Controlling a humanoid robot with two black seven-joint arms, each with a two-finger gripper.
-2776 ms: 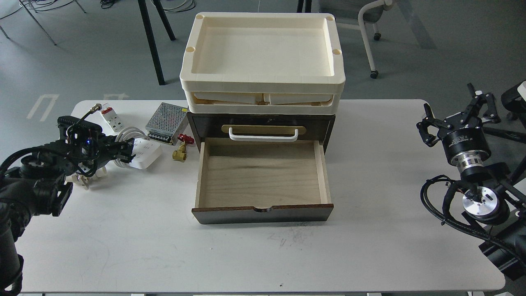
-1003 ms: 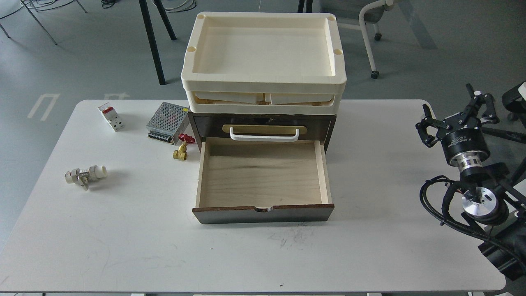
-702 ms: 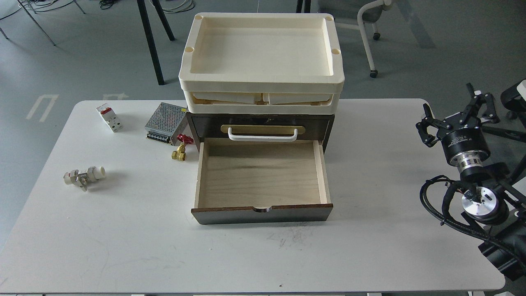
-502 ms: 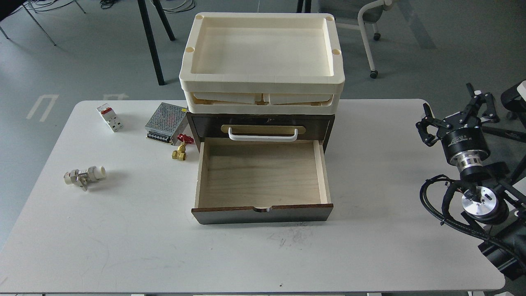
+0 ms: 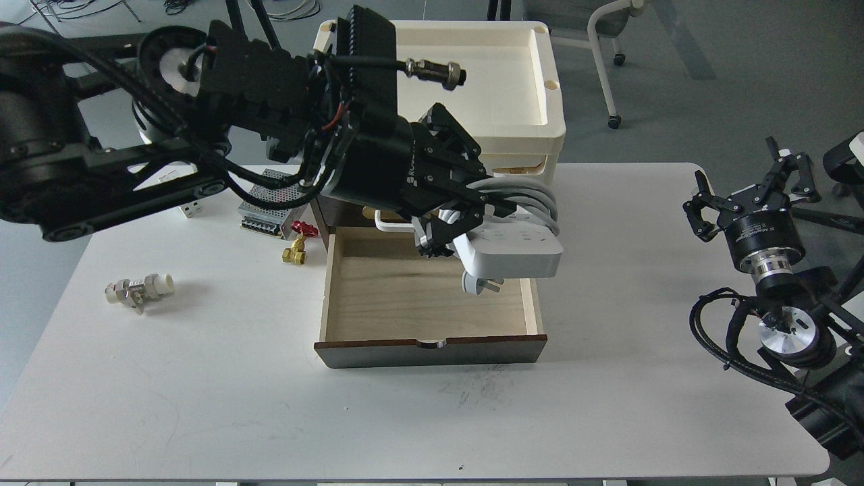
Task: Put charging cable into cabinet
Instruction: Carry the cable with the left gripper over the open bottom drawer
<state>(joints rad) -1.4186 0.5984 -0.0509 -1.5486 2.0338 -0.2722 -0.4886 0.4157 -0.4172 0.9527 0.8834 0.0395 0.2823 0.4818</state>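
Note:
My left gripper [image 5: 459, 226] is shut on the charging cable [image 5: 516, 246], a white power strip with its grey-white cord coiled round the middle and its plug hanging below. It holds the strip in the air over the back right part of the open drawer [image 5: 378, 297] of the cabinet [image 5: 432, 351], a dark brown chest with a light wood drawer interior. The arm hides most of the cabinet's front and white handle. My right gripper [image 5: 749, 185] is open and empty, off to the far right above the table edge.
Cream plastic trays [image 5: 513, 81] are stacked on the cabinet. A silver perforated box [image 5: 260, 206], a brass valve with a red handle [image 5: 297, 246], a small white fitting [image 5: 138, 289] and a partly hidden white breaker [image 5: 191, 209] lie on the table to the left.
My left arm, out of view for the last second, has swung in from the left with the charging cable and now holds it above the open drawer. The right arm has not moved.

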